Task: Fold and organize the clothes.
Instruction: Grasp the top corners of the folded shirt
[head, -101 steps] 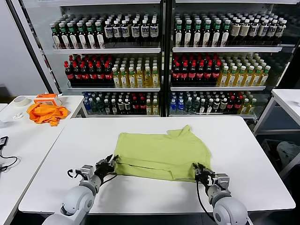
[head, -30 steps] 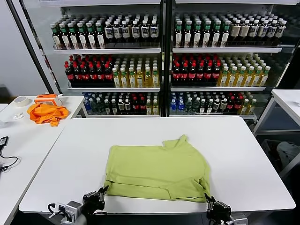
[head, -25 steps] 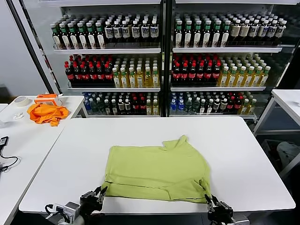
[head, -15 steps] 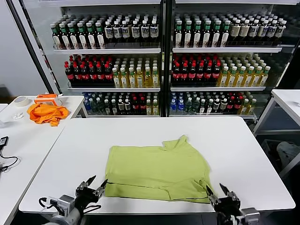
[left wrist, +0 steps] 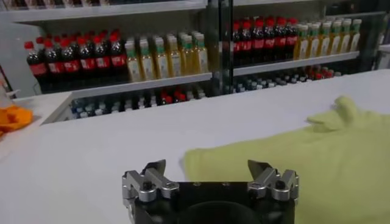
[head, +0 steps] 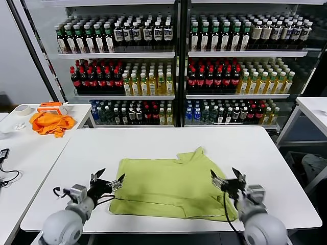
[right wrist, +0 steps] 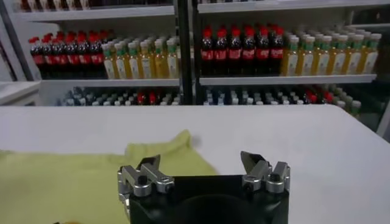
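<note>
Shelves of bottles (head: 173,76) fill the back of the room, and a white table (head: 271,168) stands before them. On a side table at the far left lies an orange garment (head: 49,123), no part of this job.

The left gripper (head: 107,182) hangs well clear of the table, at the shirt's left edge, fingers spread wide and holding nothing.

The shirt (head: 171,186) lies flat near the front edge, about midway between the left and right edges, already folded partway, with 1 sleeve or corner poking up toward the back edge. It looks light, thin and limp: it will drape, crease and slide on the smooth top, and a pinch may catch only 1 layer of cloth. The best holds are probably the 2 front corners, taken through all layers together.

The right gripper (head: 227,180) hangs over the shirt's right edge, near the front, fingers likewise wide apart and empty.
</note>
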`<state>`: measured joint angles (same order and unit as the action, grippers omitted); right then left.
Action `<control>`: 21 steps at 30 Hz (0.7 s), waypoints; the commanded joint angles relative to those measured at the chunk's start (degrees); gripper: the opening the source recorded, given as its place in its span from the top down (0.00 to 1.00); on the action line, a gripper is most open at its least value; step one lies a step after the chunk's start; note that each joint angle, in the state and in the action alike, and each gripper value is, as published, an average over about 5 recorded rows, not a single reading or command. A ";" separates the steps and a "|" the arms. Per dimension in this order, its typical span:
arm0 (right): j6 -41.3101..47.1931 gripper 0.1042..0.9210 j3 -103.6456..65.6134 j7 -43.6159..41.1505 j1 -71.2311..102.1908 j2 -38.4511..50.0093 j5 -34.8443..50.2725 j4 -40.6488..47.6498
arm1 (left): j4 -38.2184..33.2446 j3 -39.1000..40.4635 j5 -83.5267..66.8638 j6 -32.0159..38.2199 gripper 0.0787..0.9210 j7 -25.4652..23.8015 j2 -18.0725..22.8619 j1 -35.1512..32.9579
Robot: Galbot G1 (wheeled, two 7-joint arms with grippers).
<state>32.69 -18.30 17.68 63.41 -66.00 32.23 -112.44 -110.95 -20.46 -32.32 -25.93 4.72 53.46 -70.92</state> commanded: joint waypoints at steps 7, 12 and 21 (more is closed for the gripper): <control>0.47 0.12 8.40 1.54 -22.97 -9.21 -2.32 28.81 | 25.70 10.48 -0.94 0.39 0.12 -5.75 1.88 23.44; 0.34 0.12 8.05 0.71 -24.47 -11.56 -4.42 34.11 | 27.07 11.12 -1.11 1.17 0.12 -8.42 1.94 24.50; -0.50 0.12 7.45 0.09 -24.71 -13.08 -5.36 37.36 | 28.67 12.33 -1.04 0.84 0.12 -9.61 2.38 24.91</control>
<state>32.19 -12.01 17.72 42.35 -77.03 27.94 -81.80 -87.49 -10.17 -33.18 -25.21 -2.50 55.51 -49.74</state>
